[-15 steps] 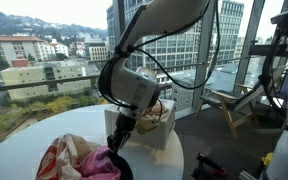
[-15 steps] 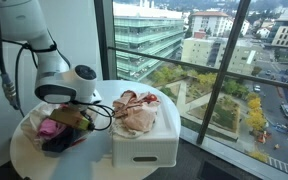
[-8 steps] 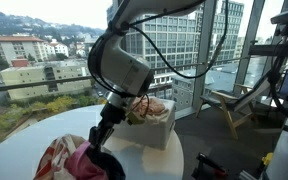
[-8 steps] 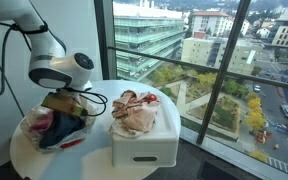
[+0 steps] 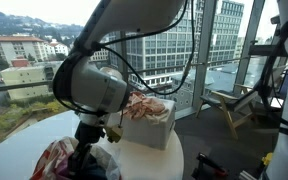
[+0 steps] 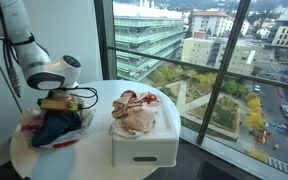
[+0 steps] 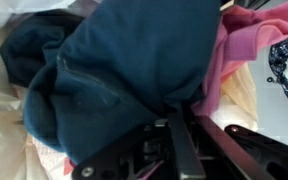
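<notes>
The blue cloth [image 7: 124, 70] is dark and soft, full of folds, with a seam running across it; it hangs in a bunch from the hand [image 7: 174, 118], which is closed tight on a fold of it; the cloth is just over a pile [image 6: 36, 122] of other clothes at one side of the surface [image 6: 96, 162]; a pink cloth [image 7: 232, 60] lies right beside it and touches it.

In the wrist view the blue cloth fills most of the picture and covers the tips of the hand; in an exterior view the big arm [image 5: 94, 85] stands in front of the hand, and the pile is cut off at the bottom edge; I cannot tell if the blue cloth touches the pile below it.

The surface is round and white; a white box [image 6: 144, 150] stands on it near the pile, with red and pale clothes [image 6: 134, 112] on top; tall windows [image 6: 214, 60] go round the room; outside are buildings and trees; a wooden chair [image 5: 229, 105] stands by the glass.
</notes>
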`<control>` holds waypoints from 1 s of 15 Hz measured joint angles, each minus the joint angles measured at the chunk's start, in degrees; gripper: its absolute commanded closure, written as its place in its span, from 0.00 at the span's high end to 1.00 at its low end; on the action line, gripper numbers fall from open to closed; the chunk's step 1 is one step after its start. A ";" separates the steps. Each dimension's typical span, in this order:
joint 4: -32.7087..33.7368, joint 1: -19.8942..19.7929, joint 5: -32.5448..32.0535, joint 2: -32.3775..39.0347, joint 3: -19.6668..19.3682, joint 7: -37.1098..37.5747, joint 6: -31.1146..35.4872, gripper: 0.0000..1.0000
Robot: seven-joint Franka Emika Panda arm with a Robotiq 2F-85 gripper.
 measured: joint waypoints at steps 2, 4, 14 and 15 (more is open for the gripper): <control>3.02 2.00 -4.49 3.25 -0.20 0.51 2.26 0.10; 5.47 3.02 -9.22 6.73 -0.43 1.18 4.59 0.10; 10.95 1.51 -29.88 16.16 -0.95 18.29 8.56 0.09; 10.87 1.44 -31.85 16.03 -1.44 21.40 8.76 0.09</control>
